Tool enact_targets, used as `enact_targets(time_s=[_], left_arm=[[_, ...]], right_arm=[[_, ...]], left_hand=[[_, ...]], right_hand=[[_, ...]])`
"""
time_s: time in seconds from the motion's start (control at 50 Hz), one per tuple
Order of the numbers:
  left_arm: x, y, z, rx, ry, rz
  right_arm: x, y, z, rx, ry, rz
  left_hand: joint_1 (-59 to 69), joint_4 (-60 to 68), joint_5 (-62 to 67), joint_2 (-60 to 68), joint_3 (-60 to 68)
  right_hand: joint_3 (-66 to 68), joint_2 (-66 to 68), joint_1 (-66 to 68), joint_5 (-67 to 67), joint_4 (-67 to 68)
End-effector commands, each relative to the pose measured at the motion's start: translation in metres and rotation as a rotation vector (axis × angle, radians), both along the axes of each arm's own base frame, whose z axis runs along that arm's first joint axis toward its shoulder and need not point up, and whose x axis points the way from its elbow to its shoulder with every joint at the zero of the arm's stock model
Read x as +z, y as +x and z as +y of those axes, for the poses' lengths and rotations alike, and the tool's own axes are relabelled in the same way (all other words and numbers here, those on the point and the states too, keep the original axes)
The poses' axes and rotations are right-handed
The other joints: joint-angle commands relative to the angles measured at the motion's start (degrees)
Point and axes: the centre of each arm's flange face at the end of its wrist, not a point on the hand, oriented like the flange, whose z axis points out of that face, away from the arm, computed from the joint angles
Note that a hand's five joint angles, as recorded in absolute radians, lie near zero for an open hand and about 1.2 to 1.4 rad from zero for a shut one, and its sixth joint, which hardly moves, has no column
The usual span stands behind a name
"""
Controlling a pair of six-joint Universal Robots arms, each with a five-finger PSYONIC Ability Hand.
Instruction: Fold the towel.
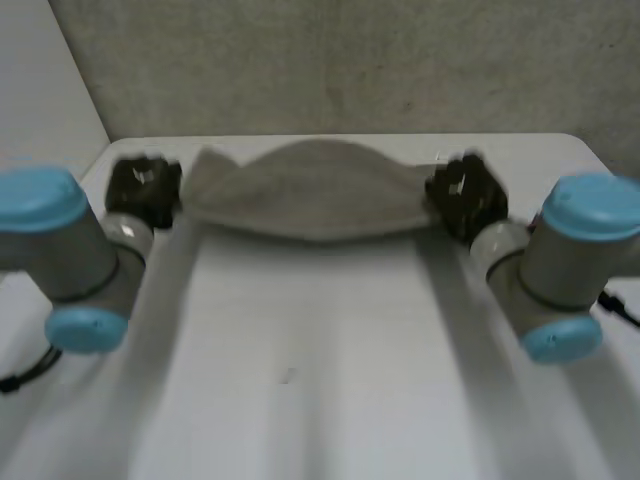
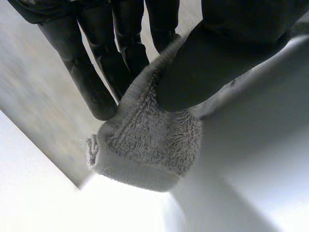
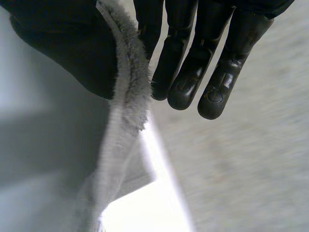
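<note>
Towel (image 1: 305, 190): hanging stretched between the two hands over the far part of the table (image 1: 300, 360), bulging at the middle and narrowing to each held end. Touching the tabletop or not, hard to tell.
Left hand (image 1: 143, 190): clamping on the towel's left end, pinching bunched terry between thumb and straight fingers, going by the left wrist view.
Right hand (image 1: 465, 195): doing the same at the right end, squeezing a thin edge of cloth between thumb and fingers.
Long axis: running side to side across the table, straight from one hand to the other.
Nearer hand: neither, judging by the head view. Both sitting level, each at its own end, well apart.
Direction from the hands: lying inward of each, towards the middle, with bare table opening on the near side.
Step in hand: looking like carrying or laying out the spread towel ahead of a fold.
Next move, at a guess: calling for both hands travelling together and level, for landing the cloth flat rather than skewed.
Risk: slipping out of the thin right-end pinch, or bunching of the sagging middle on landing.
</note>
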Motion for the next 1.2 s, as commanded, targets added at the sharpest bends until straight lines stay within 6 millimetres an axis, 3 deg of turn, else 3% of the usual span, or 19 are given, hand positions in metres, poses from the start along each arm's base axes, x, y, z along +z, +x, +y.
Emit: enact_targets(time_s=[0.02,0.04,0.08,0.16,0.24,0.44,0.54,0.56,0.58,0.62,0.68,0.78,0.9,0.94,0.96,1.0,1.06,1.1,1.2], left_arm=[[-0.048,0.011,0.020,0.002,0.122,-0.136],[-0.051,0.016,0.021,0.010,0.131,-0.151],[-0.050,0.025,0.020,0.035,0.135,-0.160],[-0.039,0.030,0.020,0.052,0.113,-0.153],[-0.032,0.036,0.022,0.065,0.103,-0.146],[-0.033,0.034,0.030,0.055,0.115,-0.150],[-0.033,0.035,0.029,0.058,0.113,-0.149],[-0.033,0.036,0.028,0.061,0.113,-0.149],[-0.033,0.036,0.028,0.061,0.113,-0.149],[-0.034,0.037,0.030,0.064,0.123,-0.152],[-0.033,0.036,0.031,0.061,0.124,-0.154],[-0.032,0.038,0.054,0.040,0.210,-0.184],[-0.030,0.044,0.079,0.025,0.317,-0.241],[-0.024,0.051,0.094,0.023,0.381,-0.294],[-0.024,0.051,0.094,0.023,0.381,-0.295],[-0.018,0.060,0.112,0.015,0.457,-0.355],[-0.017,0.065,0.121,0.010,0.506,-0.393],[-0.010,0.073,0.133,-0.005,0.573,-0.445],[0.001,0.067,0.126,-0.036,0.520,-0.435]], right_arm=[[-0.050,-0.007,0.014,-0.015,0.174,0.035],[-0.050,-0.007,0.014,-0.015,0.175,0.035],[-0.045,-0.013,0.011,-0.055,0.236,-0.073],[-0.033,-0.024,0.006,-0.115,0.311,-0.245],[-0.028,-0.046,-0.005,-0.221,0.433,-0.473],[-0.050,-0.069,-0.013,-0.338,0.571,-0.545],[-0.055,-0.074,-0.015,-0.371,0.604,-0.590],[-0.055,-0.075,-0.016,-0.377,0.607,-0.602],[-0.055,-0.075,-0.016,-0.377,0.607,-0.602],[-0.052,-0.076,-0.017,-0.375,0.597,-0.595],[-0.047,-0.078,-0.019,-0.372,0.580,-0.586],[-0.011,-0.081,-0.007,-0.320,0.511,-0.430],[-0.007,-0.086,0.022,-0.268,0.582,-0.081],[-0.009,-0.098,0.042,-0.245,0.650,0.156],[-0.009,-0.098,0.042,-0.245,0.651,0.157],[-0.005,-0.125,0.058,-0.281,0.723,0.338],[-0.002,-0.136,0.066,-0.297,0.751,0.402],[0.012,-0.146,0.067,-0.320,0.724,0.429],[0.025,-0.139,0.056,-0.306,0.622,0.394]], left_hand=[[10.8,10.2,10.4,10.2,10.2],[10.8,10.2,10.4,10.2,10.2],[10.8,10.2,10.4,10.2,10.2],[10.8,10.2,10.4,10.2,10.2],[10.8,10.2,10.4,10.2,10.2],[10.8,10.2,10.4,10.2,10.2],[10.8,10.2,10.4,10.2,10.2],[10.8,10.2,10.4,10.2,10.2],[10.8,10.2,10.4,10.2,10.2],[10.8,10.2,10.4,10.2,10.2],[10.8,10.2,10.4,10.2,10.2],[10.8,10.2,10.4,10.2,10.2],[10.8,10.2,10.4,10.2,10.2],[10.8,10.2,10.4,10.2,10.2],[10.8,10.2,10.4,10.2,10.2],[10.8,10.2,10.4,10.2,10.2],[10.8,10.2,10.4,10.2,10.2],[10.8,10.2,10.4,10.2,10.2],[10.8,10.2,10.4,10.2,10.2]], right_hand=[[4.8,5.4,17.6,6.3,4.4],[4.7,5.3,17.5,6.3,4.3],[-26.9,-26.3,-14.1,-25.4,-27.3],[-42.3,-41.8,-29.5,-40.8,-42.7],[-43.7,-43.1,-30.9,-42.2,-44.1],[-42.7,-42.1,-29.9,-41.2,-43.1],[-37.7,-37.1,-24.9,-36.1,-38.1],[-26.2,-25.6,-13.4,-24.6,-26.6],[-26.0,-25.5,-13.3,-24.5,-26.5],[11.1,11.7,23.9,12.6,10.7],[11.9,12.5,24.7,13.4,11.5],[11.9,12.5,24.7,13.4,11.5],[11.9,12.5,24.7,13.4,11.5],[11.9,12.5,24.7,13.4,11.5],[11.9,12.5,24.7,13.4,11.5],[11.9,12.5,24.7,13.4,11.5],[11.9,12.5,24.7,13.4,11.5],[11.9,12.5,24.7,13.4,11.5],[11.9,12.5,24.7,13.4,11.5]])
